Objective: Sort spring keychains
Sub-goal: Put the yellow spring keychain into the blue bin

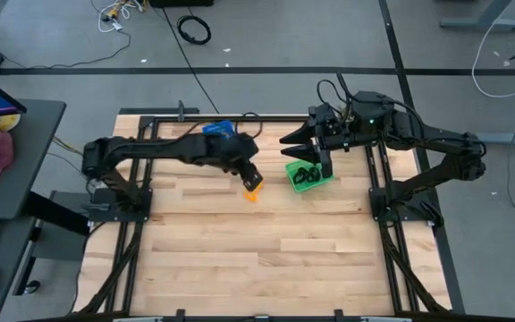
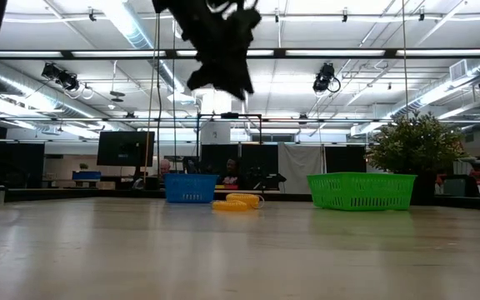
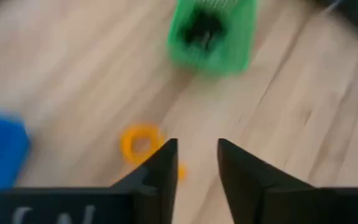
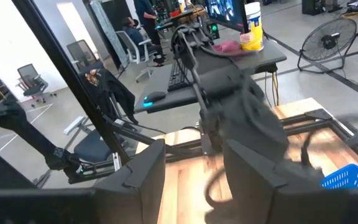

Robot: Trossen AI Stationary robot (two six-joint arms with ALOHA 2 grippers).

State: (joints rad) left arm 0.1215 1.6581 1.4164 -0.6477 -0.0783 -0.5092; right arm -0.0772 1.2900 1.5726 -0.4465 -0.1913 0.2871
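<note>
Wooden table: left gripper spread above orange keychains, seemingly empty. Blue bin could be missed. Right gripper, parted, over green bin.

Orange spring keychains flat on table; black spring keychains inside green bin

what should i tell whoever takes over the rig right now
Left gripper: open, empty, above the orange keychains lying on the table between the bins.
Right gripper: open, nothing seen held, raised by the green bin.
Done: black keychains are in the green bin.
Left: orange ones are still on the table; the blue bin sits behind the left arm, contents not visible.
</note>
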